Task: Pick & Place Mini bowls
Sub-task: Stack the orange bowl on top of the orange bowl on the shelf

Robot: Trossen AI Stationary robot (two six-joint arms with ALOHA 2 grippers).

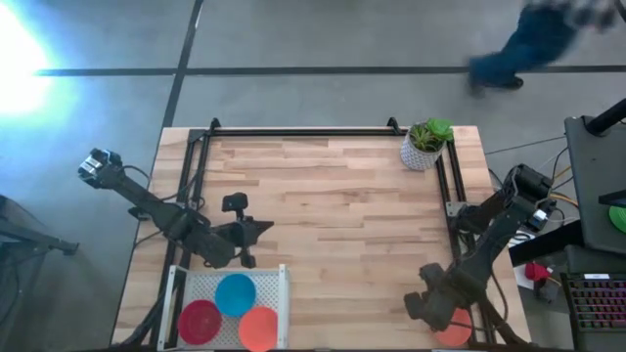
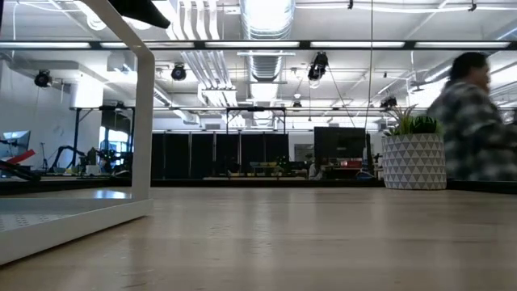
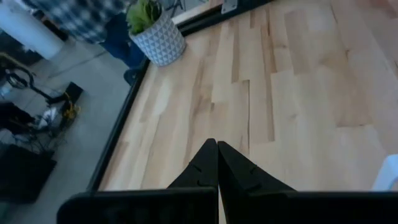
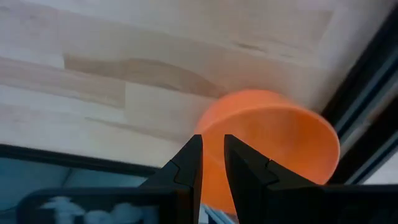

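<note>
While my left gripper [image 3: 217, 163] idles shut beside the white tray [image 1: 284, 284], my right gripper [image 4: 211, 163], jaws narrowly parted, hovers over the orange bowl's [image 4: 273, 146] rim at the table's near right corner.

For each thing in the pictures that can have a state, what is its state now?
Left tool: shut, empty, above the table beside the white tray.
Right tool: fingers narrowly parted above the rim of the orange bowl at the table's near right corner.
White tray: holds a red bowl, a blue bowl, another orange bowl.
Plant pot: upright at the table's far right corner.
</note>
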